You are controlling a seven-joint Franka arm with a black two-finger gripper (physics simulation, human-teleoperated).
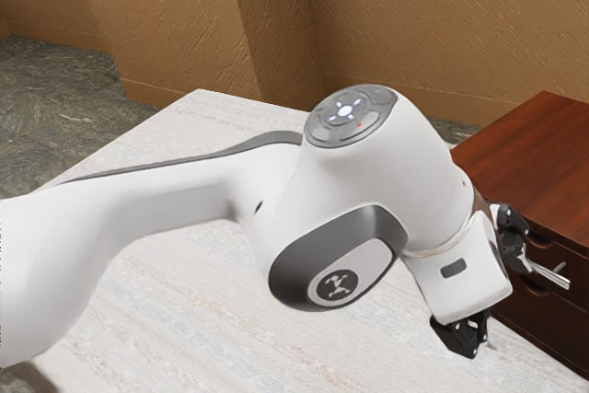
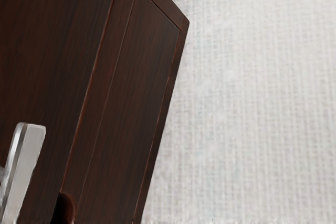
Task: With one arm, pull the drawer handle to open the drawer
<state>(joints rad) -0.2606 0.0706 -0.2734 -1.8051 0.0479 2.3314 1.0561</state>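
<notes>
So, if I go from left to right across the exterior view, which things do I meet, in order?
White arm → end effector → drawer handle

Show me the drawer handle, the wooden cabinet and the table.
drawer handle (image 1: 552,272): exterior view, on its silver bar.
wooden cabinet (image 1: 538,149): exterior view, on its top.
table (image 1: 202,338): exterior view, on bare surface.
</notes>
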